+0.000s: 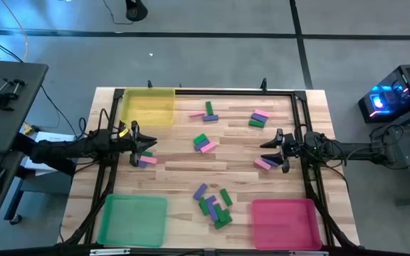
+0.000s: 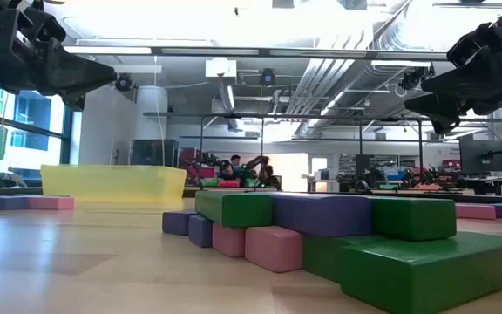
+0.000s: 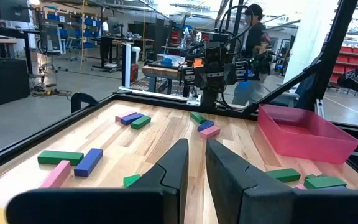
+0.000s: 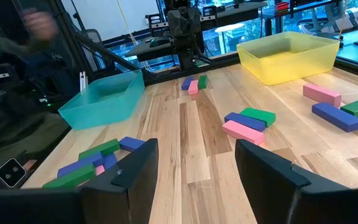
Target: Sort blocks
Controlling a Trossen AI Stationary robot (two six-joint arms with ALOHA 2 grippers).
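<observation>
You have hardly begun: all three trays look empty, and the blocks (image 1: 214, 208) lie scattered over the worktop's middle and near its front edge. Your left gripper (image 1: 142, 147) hangs nearly clenched and empty by the left edge; your right gripper (image 1: 275, 151) hangs spread and empty by the right.

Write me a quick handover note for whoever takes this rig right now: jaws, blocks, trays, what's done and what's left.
Left gripper: jaws nearly shut, empty, above the pink, purple and green blocks at the table's left edge.
Right gripper: jaws open, empty, above the pink and purple pair at the right.
Done: nothing visibly sorted; yellow tray, green tray and pink tray look empty.
Left: every block is loose on the table, in small clusters up top and mid-table, plus the pile between the green and pink trays.
</observation>
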